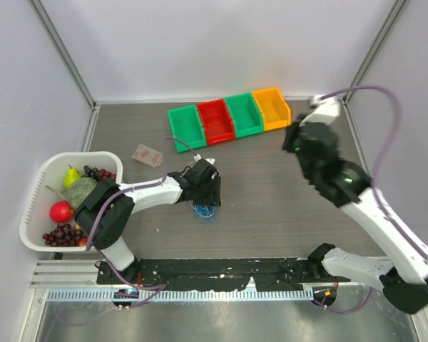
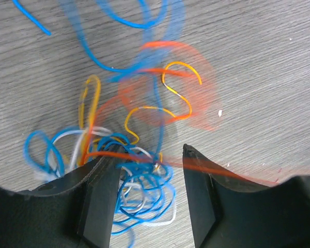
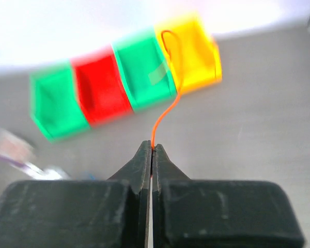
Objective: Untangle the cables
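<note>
Within closed right tool [image 3: 152,150], orange cable [image 3: 158,123]

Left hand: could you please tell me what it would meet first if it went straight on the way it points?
Probably the tangled cables lying between the fingers of the left hand, then the table; depth is unclear.

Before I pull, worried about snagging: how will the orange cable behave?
Likely floppy and light: the orange cable curls loosely from the shut right gripper. It may drag the blue cable, knotted with it at the left gripper.
</note>
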You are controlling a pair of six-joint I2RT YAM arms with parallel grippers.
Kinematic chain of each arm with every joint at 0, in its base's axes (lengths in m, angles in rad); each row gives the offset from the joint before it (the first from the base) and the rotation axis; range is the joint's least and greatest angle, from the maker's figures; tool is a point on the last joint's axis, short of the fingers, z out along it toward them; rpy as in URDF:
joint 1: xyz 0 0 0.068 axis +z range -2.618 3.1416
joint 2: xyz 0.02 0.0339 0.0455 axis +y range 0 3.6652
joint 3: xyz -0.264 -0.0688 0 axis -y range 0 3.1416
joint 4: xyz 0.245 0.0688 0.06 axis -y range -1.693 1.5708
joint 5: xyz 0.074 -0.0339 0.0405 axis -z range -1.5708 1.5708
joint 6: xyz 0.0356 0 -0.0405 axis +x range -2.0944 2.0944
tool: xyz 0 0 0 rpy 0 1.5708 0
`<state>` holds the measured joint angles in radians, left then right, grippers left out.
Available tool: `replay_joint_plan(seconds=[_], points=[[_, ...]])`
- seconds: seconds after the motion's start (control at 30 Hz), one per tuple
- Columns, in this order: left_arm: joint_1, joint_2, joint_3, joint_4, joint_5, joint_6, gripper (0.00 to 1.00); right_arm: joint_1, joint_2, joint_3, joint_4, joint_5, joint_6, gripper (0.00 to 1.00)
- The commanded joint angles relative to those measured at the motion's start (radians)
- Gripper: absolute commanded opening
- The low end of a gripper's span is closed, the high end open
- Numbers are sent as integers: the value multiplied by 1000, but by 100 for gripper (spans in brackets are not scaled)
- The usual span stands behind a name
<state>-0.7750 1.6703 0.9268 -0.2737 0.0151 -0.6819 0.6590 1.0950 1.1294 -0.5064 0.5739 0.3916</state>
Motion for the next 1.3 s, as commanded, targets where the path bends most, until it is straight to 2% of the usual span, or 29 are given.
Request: replay_joint_plan(seconds=[0.0,0.07,0.17,0.43,0.77,0.9,1.27], points=[[3,103,-95,-42,-86,2,55,-4,-167,274,0,179,-147,1],[3,114,-101,-29,-80,-1,55,-4,-172,378,17,136,-184,1],[3,114,-108,-15,-69,-5,55,-4,-166,420,45,93,-221,1],[3,55,-128,-21,-81,19,55,-4,-149,536,71,101,-266,1],[3,77,-174,22,-95,10,56,-4,-40,915,115,6,-284,1],[5,88,-175,25,-98,12,56,-4,-7,1004,158,-14,-313,1],[22,63,-172,7,-116,28,59,-4,20,1032,239,-23,-365,1]])
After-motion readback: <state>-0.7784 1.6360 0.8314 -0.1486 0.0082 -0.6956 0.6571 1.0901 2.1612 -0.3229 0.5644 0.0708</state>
